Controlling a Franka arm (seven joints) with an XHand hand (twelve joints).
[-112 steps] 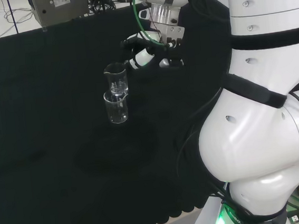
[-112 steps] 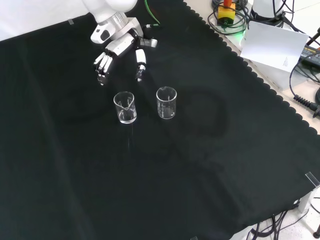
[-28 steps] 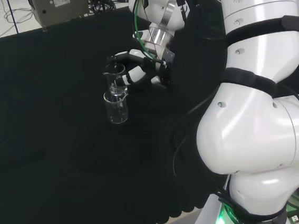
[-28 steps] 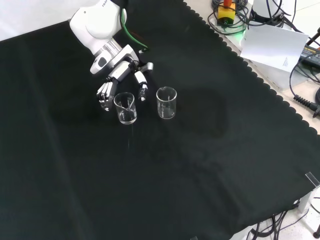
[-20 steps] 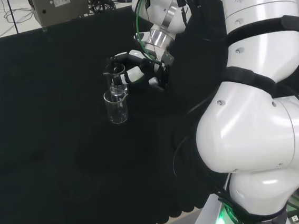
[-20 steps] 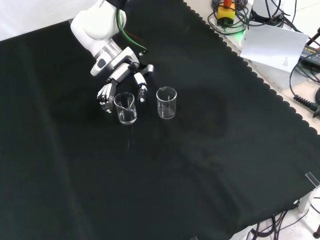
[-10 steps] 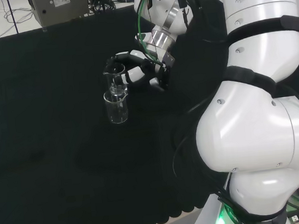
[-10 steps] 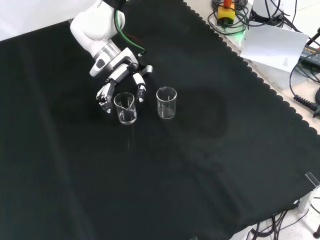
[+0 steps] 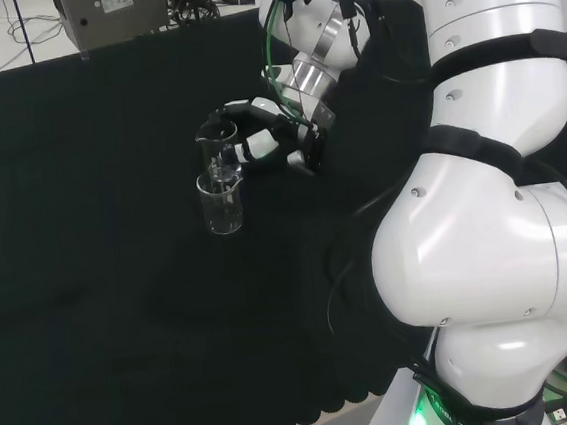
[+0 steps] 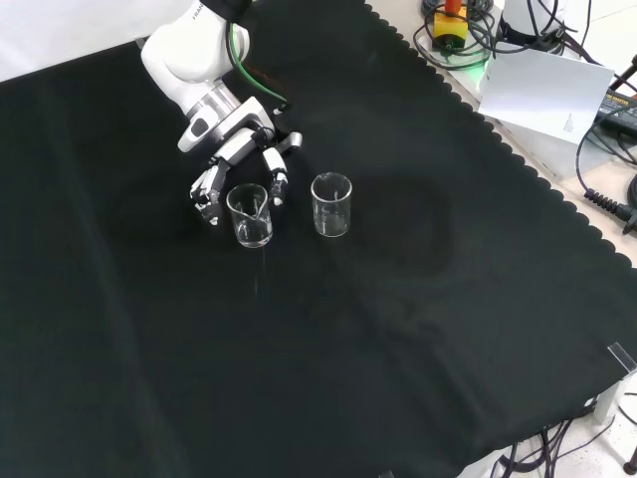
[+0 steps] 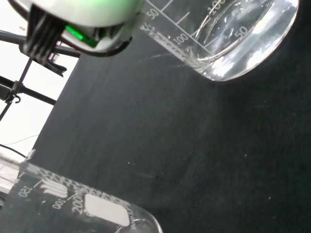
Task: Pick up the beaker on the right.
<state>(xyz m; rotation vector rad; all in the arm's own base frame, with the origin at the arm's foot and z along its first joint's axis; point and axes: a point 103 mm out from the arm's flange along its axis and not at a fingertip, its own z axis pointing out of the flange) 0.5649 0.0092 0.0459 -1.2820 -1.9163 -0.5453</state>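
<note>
Two clear glass beakers stand on the black cloth. In the front view one beaker (image 10: 249, 216) is on the left and the other beaker (image 10: 331, 205) is on the right. The hand (image 10: 237, 157) reaches down from behind the left one, its fingers (image 10: 207, 195) on that beaker's left and its thumb (image 10: 276, 185) in the gap between the two beakers. The fingers are bent but apart, closed on nothing. In the head view the hand (image 9: 268, 140) sits beside the far beaker (image 9: 219, 144), with the near beaker (image 9: 222, 204) in front. The wrist view shows one beaker (image 11: 228, 39) close and another beaker (image 11: 73, 206) at the opposite edge.
The arm's white links (image 9: 494, 212) take up the head view's right. A grey box (image 9: 114, 13) stands beyond the cloth's far edge. In the front view a white sheet (image 10: 542, 90) and cables (image 10: 607, 199) lie past the cloth's scalloped edge at the upper right.
The hand has come down and forward from behind the beakers to the front view's left beaker, so its fingers and thumb now flank it. Both beakers stand where they were.
</note>
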